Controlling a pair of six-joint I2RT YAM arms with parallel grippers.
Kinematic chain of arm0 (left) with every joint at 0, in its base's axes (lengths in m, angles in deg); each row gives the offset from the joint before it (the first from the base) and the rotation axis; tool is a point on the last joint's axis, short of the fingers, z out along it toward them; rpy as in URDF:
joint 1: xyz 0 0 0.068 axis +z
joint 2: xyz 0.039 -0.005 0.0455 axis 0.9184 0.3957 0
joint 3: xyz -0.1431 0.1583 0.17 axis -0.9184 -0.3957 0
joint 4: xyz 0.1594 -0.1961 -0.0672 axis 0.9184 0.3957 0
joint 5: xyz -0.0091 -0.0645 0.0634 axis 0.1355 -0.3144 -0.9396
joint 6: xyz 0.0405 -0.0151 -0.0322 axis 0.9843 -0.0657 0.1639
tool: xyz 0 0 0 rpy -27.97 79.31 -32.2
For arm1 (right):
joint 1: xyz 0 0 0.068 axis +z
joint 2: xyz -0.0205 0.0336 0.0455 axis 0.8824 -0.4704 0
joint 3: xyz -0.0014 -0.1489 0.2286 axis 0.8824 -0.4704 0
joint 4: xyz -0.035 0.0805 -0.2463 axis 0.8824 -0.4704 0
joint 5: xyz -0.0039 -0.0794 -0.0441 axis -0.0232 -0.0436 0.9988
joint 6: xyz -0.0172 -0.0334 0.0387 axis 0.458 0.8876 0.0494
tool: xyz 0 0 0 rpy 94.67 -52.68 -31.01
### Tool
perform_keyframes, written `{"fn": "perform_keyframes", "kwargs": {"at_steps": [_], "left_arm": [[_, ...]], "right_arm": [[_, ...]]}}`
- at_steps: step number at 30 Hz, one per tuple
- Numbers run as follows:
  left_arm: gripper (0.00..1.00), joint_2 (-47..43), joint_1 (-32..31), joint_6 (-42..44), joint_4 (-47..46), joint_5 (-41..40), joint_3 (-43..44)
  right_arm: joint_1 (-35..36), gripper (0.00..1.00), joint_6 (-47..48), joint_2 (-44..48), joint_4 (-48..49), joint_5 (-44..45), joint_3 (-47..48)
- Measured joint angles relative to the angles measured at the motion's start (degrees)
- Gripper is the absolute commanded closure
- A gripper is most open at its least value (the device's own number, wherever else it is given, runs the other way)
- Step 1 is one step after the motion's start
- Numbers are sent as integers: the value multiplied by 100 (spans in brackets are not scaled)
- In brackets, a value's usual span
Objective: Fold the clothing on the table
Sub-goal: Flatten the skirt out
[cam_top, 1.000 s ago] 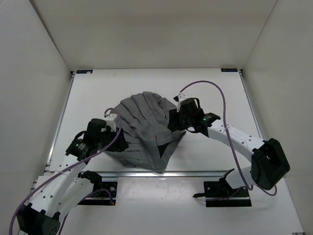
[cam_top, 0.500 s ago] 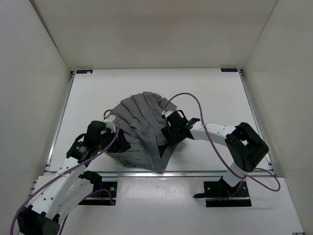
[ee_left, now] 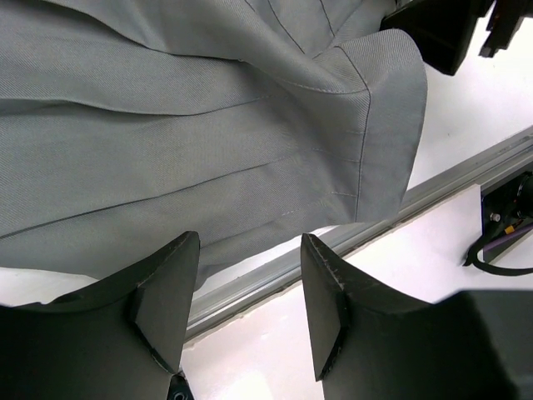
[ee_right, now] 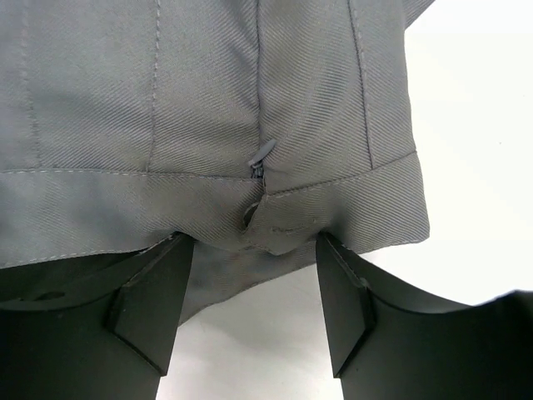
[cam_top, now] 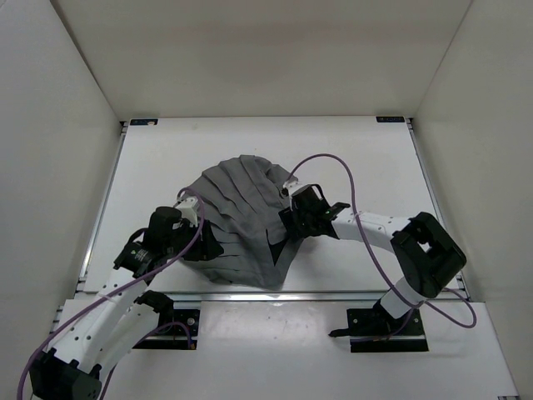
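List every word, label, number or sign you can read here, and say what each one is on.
No text can be read in any view.
The clothing is plain grey, with no print or tag showing.
The zip pull bears no legible mark.
The dark tabs at the far corners of the table are too small to read.

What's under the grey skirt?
The skirt rests on the white table, which shows all around it. Its near edge comes up to the metal rail. Anything beneath the middle is hidden by the cloth.
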Motion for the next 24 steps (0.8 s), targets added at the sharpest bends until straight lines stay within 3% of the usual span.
{"fn": "perform_keyframes", "kwargs": {"at_steps": [12, 15, 19, 24], "left_arm": [[37, -2, -4, -15, -17, 17, -2], [37, -11, -4, -35, -20, 17, -2], [37, -9, -4, -39, -20, 17, -4], [39, 61, -48, -55, -24, 11, -4]], "right_arm": [[-227, 43, -28, 105, 581, -520, -155], [-295, 63, 2, -90, 688, -581, -118], [-328, 100, 9, -424, 769, -603, 140], [-365, 100, -70, -293, 584, -625, 223]]}}
